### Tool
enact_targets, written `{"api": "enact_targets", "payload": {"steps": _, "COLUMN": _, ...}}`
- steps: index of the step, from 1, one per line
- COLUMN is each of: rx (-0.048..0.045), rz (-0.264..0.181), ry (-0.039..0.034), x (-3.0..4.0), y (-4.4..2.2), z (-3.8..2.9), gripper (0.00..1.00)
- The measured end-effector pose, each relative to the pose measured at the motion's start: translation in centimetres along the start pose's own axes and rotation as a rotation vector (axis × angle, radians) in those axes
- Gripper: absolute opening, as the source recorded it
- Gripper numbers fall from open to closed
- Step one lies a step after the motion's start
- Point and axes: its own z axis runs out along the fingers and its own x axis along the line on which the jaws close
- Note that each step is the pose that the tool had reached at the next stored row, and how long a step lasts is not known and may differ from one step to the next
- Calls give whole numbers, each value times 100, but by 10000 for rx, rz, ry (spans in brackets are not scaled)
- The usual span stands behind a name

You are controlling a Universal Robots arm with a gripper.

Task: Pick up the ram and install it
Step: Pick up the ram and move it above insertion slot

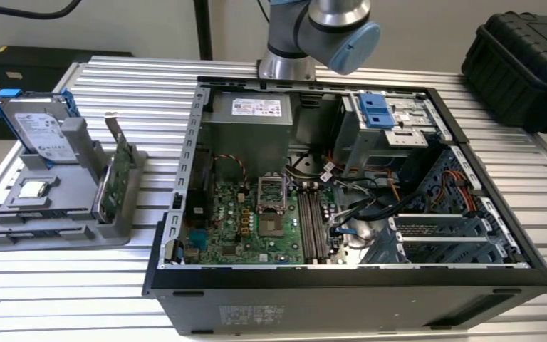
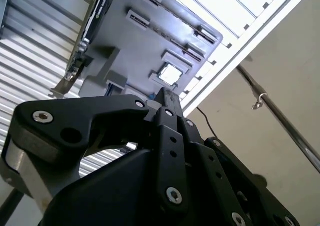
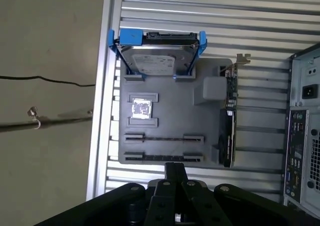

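The worktop [image 1: 112,71] is ribbed aluminium, its slats running in long parallel lines. Toward the exterior view's left lies a flat grey moulded plastic tray [image 1: 55,239] with several pockets. One pocket props a silver hard drive [image 1: 38,128] at a slant in a blue frame. A groove on the side nearest the computer holds a green circuit card [image 1: 112,189] on edge, its metal bracket poking up. A shallow square recess holds a small shiny chip [image 1: 32,189]. In the first wrist view the tray's two long narrow slots [image 3: 165,156] each hold a thin dark ram stick on edge between their end clips.

The black steel computer case [image 1: 350,278] lies on its side with its panel off, near the tray, a strip of bare slats between them. Inside are a green motherboard [image 1: 236,228], a grey power box [image 1: 245,128], loose cables [image 1: 369,206] and perforated metal bays. Long memory slots [image 1: 316,221] run side by side on the board. Dark narrow strips show there.

The pincer [image 3: 175,167], matte black with bolted links, hangs well above the tray with open air around it. Its fingertips meet, closed, with nothing seen between them. The arm [image 1: 321,28], silver with pale blue caps, rises behind the case.
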Motion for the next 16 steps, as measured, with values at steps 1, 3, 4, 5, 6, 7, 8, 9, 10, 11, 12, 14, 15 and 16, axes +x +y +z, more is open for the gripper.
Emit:
{"api": "enact_targets", "payload": {"steps": 1, "rx": 0, "rz": 40, "ry": -4, "x": 0, "y": 0, "z": 0, "gripper": 0}}
{"api": "enact_targets", "payload": {"steps": 3, "rx": -1, "rz": 122, "ry": -11, "x": -1, "y": -1, "z": 0, "gripper": 0}}
{"api": "enact_targets", "payload": {"steps": 4, "rx": -1, "rz": 165, "ry": -15, "x": 0, "y": -1, "z": 0, "gripper": 0}}
{"api": "enact_targets", "payload": {"steps": 5, "rx": -1, "rz": 208, "ry": -19, "x": -1, "y": -1, "z": 0, "gripper": 0}}
{"api": "enact_targets", "payload": {"steps": 6, "rx": -2, "rz": 251, "ry": -23, "x": -1, "y": -1, "z": 0, "gripper": 0}}
{"api": "enact_targets", "payload": {"steps": 7, "rx": -3, "rz": 319, "ry": -29, "x": 0, "y": 0, "z": 0, "gripper": 0}}
{"api": "enact_targets", "payload": {"steps": 8, "rx": -2, "rz": 361, "ry": -32, "x": 0, "y": 0, "z": 0, "gripper": 0}}
{"api": "enact_targets", "payload": {"steps": 9, "rx": -3, "rz": 404, "ry": -37, "x": 0, "y": 0, "z": 0, "gripper": 0}}
{"api": "enact_targets", "payload": {"steps": 10, "rx": -3, "rz": 451, "ry": -41, "x": 0, "y": 0, "z": 0, "gripper": 0}}
{"api": "enact_targets", "payload": {"steps": 11, "rx": -4, "rz": 498, "ry": -45, "x": 0, "y": -1, "z": 0, "gripper": 0}}
{"api": "enact_targets", "payload": {"steps": 12, "rx": -4, "rz": 545, "ry": -49, "x": 0, "y": -1, "z": 0, "gripper": 0}}
{"api": "enact_targets", "payload": {"steps": 14, "rx": -5, "rz": 644, "ry": -59, "x": 0, "y": -1, "z": 0, "gripper": 0}}
{"api": "enact_targets", "payload": {"steps": 15, "rx": -5, "rz": 686, "ry": -62, "x": 0, "y": -1, "z": 0, "gripper": 0}}
{"api": "enact_targets", "payload": {"steps": 16, "rx": -5, "rz": 729, "ry": -66, "x": 0, "y": 0, "z": 0, "gripper": 0}}
